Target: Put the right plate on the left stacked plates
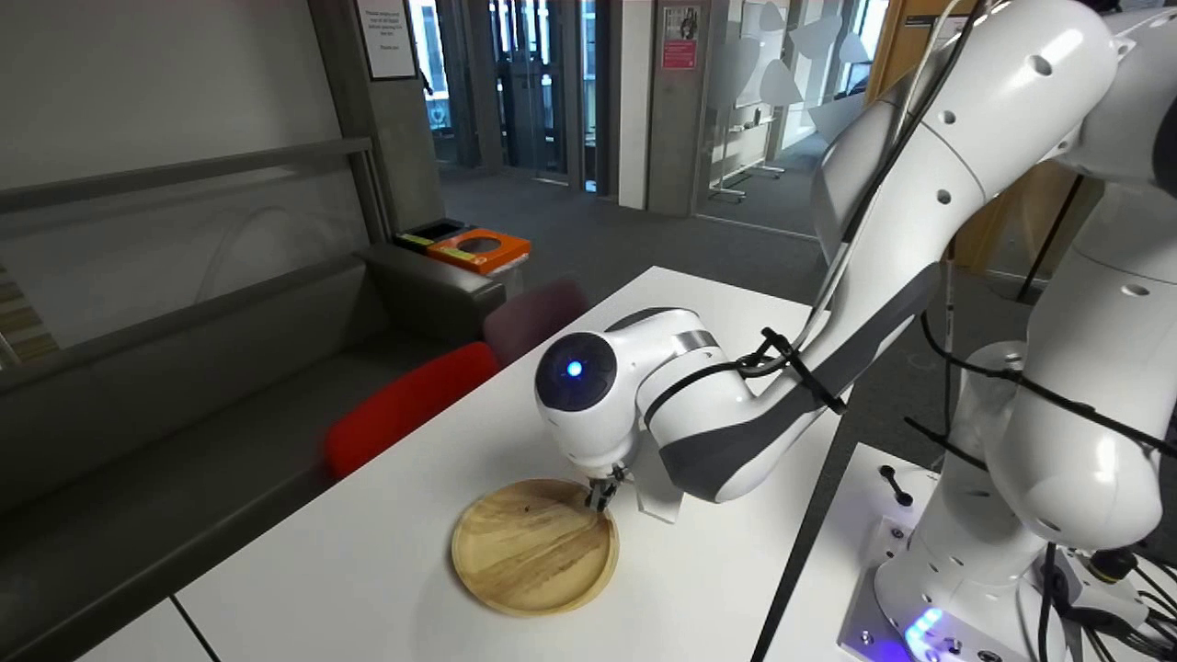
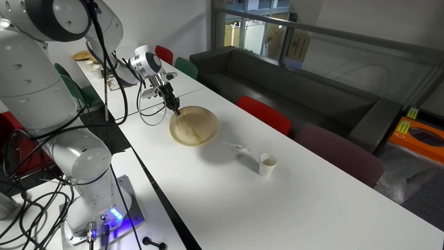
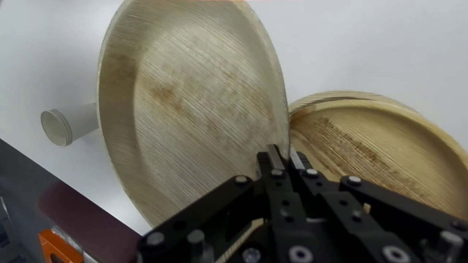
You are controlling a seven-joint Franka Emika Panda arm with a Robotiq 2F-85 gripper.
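Low in the wrist view, jaws drawn tight together on the rim of the plate (image 3: 201,109), with only that rim between them. Pale wood, brown stains, raised edge. Just past the pinched rim and partly covered by it, stacked plates (image 3: 387,146) on the counter (image 2: 295,215), golden with a brown band across; how many, cannot tell; touching the plate or apart, cannot tell. In an exterior view, jaws at the plate's edge, with a shadow on the counter just beside. Beyond, a pale utensil (image 2: 233,143), then a paper cup (image 2: 267,166), upright. In both exterior views, arm (image 1: 929,184) over the counter, red chair (image 1: 409,405) and grey sofa (image 1: 202,386) alongside.
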